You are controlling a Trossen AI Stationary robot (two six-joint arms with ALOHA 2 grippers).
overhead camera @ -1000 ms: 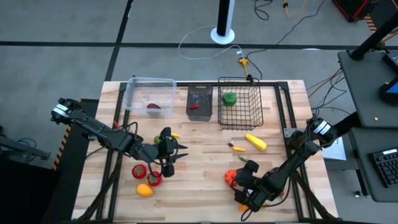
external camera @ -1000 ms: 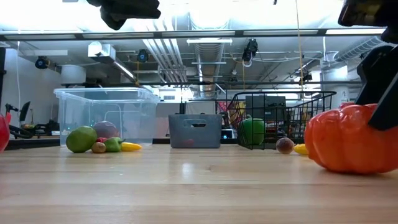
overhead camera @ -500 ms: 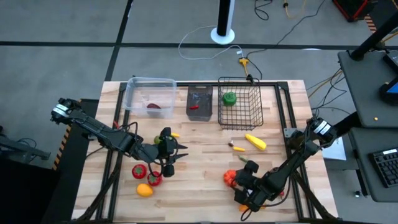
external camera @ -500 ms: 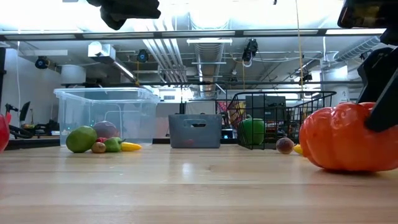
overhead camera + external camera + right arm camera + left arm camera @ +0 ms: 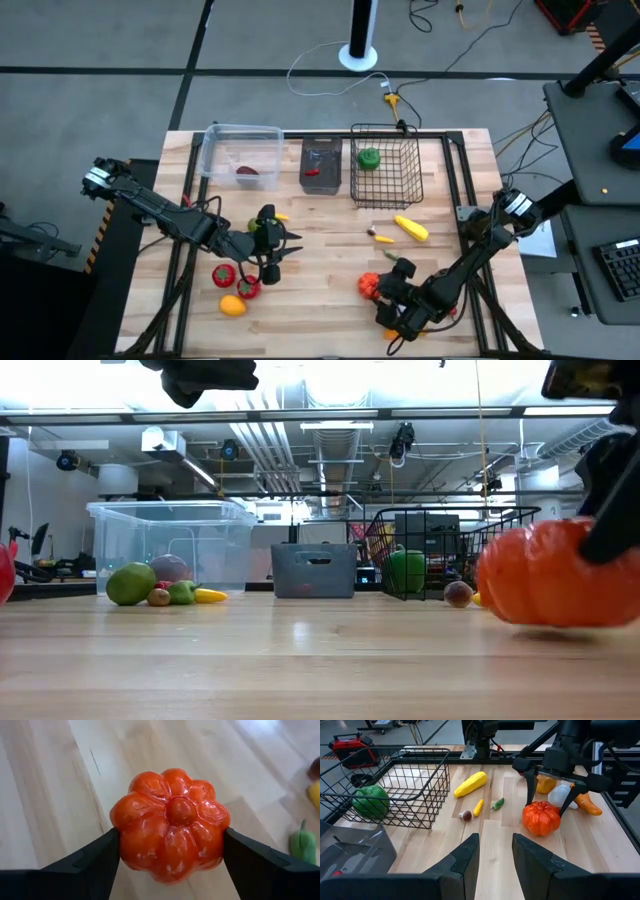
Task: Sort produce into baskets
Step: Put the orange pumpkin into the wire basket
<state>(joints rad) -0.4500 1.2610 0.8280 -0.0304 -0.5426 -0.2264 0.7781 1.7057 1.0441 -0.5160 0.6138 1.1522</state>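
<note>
An orange pumpkin (image 5: 368, 286) (image 5: 170, 825) is held just off the wooden table near its front right. My right gripper (image 5: 171, 834) (image 5: 547, 800) is over it, one finger against each side. My left gripper (image 5: 271, 264) (image 5: 496, 845) hangs open and empty above the table's left middle, close to red produce (image 5: 247, 288) (image 5: 223, 273) and an orange piece (image 5: 232, 306). At the far edge stand the baskets: a clear tub (image 5: 240, 155), a dark bin (image 5: 321, 165) and a black wire basket (image 5: 385, 170) holding a green pepper (image 5: 369, 157). My right gripper has the pumpkin between its two fingers (image 5: 97, 857), which meet its two opposite ribbed sides (image 5: 122, 837) about halfway up. The fingers slant down from above and from the table's near right. The pumpkin stands upright, stem end up; its underside has just left the table.
A yellow squash (image 5: 411, 228), a small mushroom-like piece (image 5: 382, 237) and a green chili (image 5: 497, 803) lie between the wire basket and the pumpkin. White and orange pieces (image 5: 560, 795) lie behind my right gripper. Green pieces (image 5: 131, 583) sit left of centre.
My right gripper's fingers have drawn in onto the pumpkin's sides and the arm has risen slightly. The pumpkin has shifted a little toward the table's left.
</note>
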